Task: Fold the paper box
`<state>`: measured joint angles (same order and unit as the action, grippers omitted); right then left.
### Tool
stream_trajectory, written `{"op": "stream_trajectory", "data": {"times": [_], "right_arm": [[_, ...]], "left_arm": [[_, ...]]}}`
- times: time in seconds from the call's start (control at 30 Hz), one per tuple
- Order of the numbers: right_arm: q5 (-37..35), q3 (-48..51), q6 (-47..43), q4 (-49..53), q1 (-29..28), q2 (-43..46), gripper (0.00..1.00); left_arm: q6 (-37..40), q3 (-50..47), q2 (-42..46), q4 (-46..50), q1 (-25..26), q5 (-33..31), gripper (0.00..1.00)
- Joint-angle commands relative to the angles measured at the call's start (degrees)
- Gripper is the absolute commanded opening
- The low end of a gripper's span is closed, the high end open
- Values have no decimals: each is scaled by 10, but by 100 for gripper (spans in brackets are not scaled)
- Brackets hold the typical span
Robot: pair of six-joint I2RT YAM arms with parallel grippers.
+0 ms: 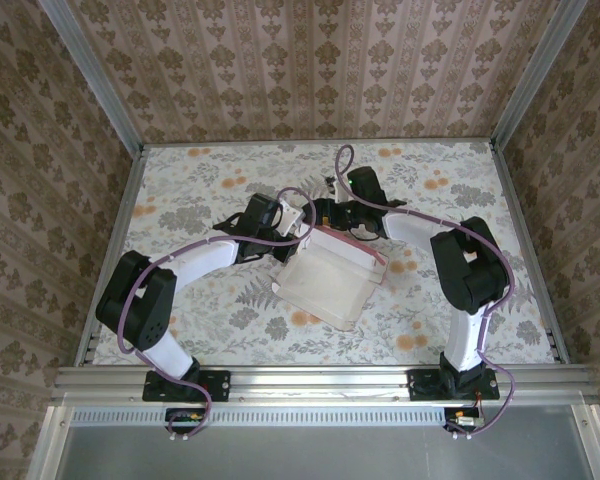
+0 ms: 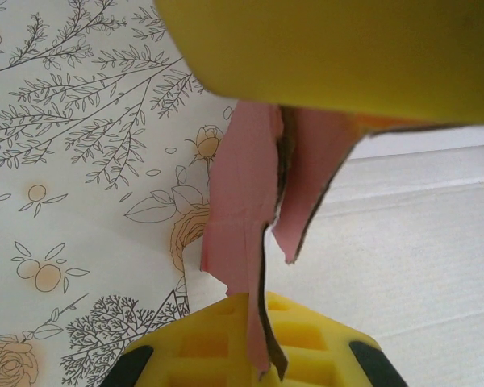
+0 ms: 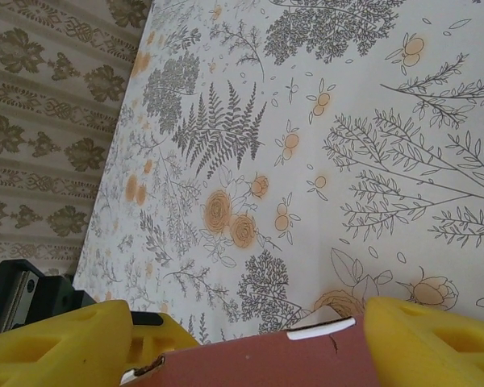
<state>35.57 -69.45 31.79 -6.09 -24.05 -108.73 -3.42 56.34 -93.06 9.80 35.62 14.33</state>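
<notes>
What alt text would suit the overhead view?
Two robot arms reach over a floral table, the left tool and right tool close together at the far edge of a shallow, pale paper box with pink edges.

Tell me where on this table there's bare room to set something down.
Free: the far strip of the table along the back wall, and the near strip between the paper box and the front rail. Crowded: the middle, where both arms' jaws meet at the box's far edge.
</notes>
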Motion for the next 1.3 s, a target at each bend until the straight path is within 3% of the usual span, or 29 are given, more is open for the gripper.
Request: {"op": "stream_trajectory", "data": {"times": [0.0, 0.7, 1.0, 1.27], "right_arm": [[-21, 10, 2, -14, -5, -14, 77], [-90, 33, -37, 10, -18, -8, 78], [-93, 39, -45, 15, -18, -6, 77], [-90, 45, -43, 8, -18, -5, 76]], "left_arm": [[0, -12, -31, 71, 6, -5, 0], [-8, -2, -19, 76, 6, -1, 2], [-15, 1, 41, 90, -6, 36, 15], [-14, -47, 106, 77, -40, 65, 18]]}}
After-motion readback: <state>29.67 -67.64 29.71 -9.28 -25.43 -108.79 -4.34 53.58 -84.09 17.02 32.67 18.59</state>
